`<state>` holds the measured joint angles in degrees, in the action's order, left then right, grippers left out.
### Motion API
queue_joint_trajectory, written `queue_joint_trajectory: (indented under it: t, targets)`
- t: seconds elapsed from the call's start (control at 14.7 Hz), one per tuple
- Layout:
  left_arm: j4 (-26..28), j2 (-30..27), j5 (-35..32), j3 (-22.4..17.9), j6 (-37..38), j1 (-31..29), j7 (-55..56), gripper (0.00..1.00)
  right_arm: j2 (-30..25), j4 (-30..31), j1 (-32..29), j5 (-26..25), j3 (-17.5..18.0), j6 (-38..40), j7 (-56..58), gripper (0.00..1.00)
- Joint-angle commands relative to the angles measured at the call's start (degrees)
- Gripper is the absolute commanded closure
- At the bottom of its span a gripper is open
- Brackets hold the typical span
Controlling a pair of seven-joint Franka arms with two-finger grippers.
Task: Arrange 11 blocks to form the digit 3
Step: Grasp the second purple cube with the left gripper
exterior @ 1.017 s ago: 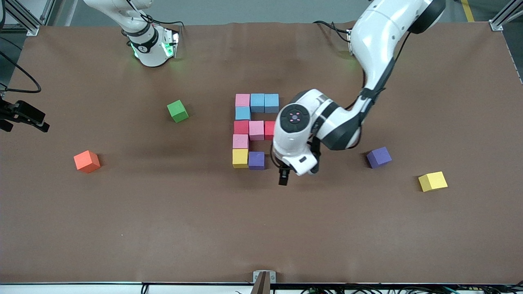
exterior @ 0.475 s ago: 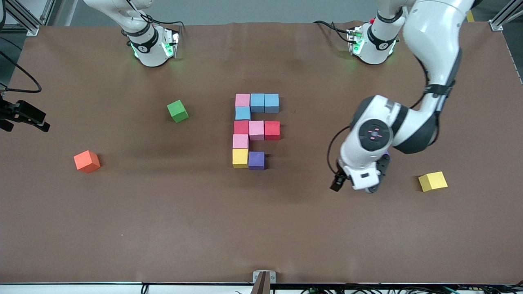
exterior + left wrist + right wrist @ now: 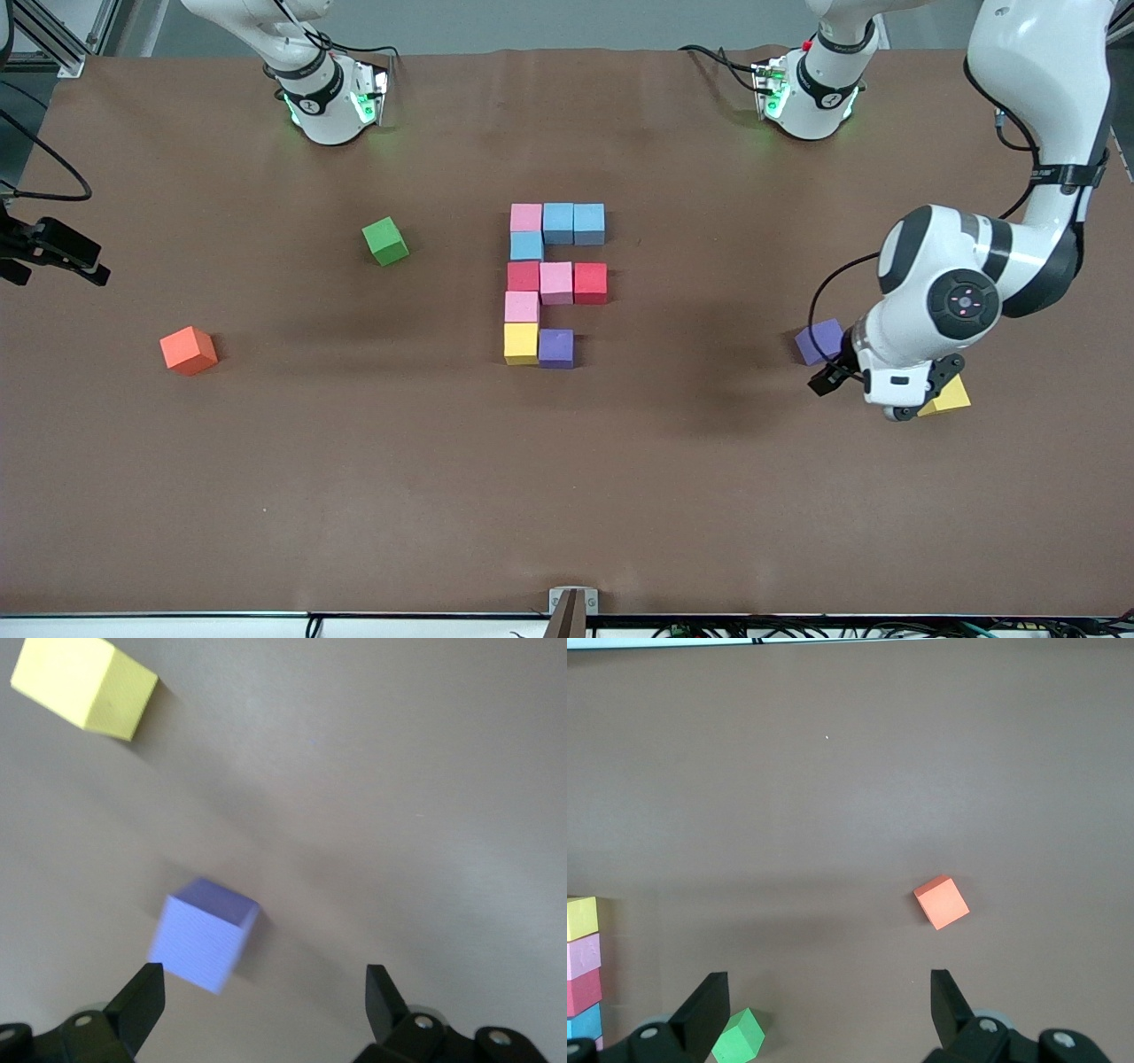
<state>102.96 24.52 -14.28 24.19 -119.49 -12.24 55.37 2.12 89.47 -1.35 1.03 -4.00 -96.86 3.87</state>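
Ten blocks stand joined in a blocky figure point(image 3: 555, 283) at the table's middle: pink, light blue, red, yellow and purple cubes. A loose purple block point(image 3: 819, 341) lies toward the left arm's end. My left gripper point(image 3: 264, 985) is open and empty above the table just beside that purple block point(image 3: 205, 935), which lies off one fingertip point(image 3: 144, 990), not between the two. In the front view the left hand point(image 3: 899, 385) hangs between the purple block and a loose yellow block point(image 3: 948, 400). My right gripper point(image 3: 828, 992) waits, open and empty, high over the table.
A green cube point(image 3: 385, 240) and an orange cube point(image 3: 188, 350) lie toward the right arm's end. The left hand partly covers the loose yellow block point(image 3: 84, 682). A black device point(image 3: 53, 252) juts in at the table's edge.
The left arm has swung from beside the figure toward its own end of the table, now over the loose purple and yellow blocks. Its fingers stayed open. No block has moved.
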Motion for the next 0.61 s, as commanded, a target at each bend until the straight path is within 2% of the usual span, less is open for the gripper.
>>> queue_joint_trajectory:
  t: [0.0, 0.27, 0.54]
  targets:
    - [9.5, -4.1, 0.2, 0.8, -7.5, -3.9, -8.4, 0.0, -1.1, 0.6, -0.4, -0.2, 0.8, -0.1, 0.5, 0.0]
    - [14.2, -3.4, 0.2, 0.8, -13.6, -7.3, -16.8, 0.0, -1.1, 0.6, -0.2, -0.3, 0.8, -0.1, 0.5, 0.0]
    - [16.7, -2.3, 0.2, 0.8, -16.8, -7.3, -17.9, 0.0, -1.0, 0.6, -0.2, -0.3, 0.8, -0.1, 0.5, 0.0]
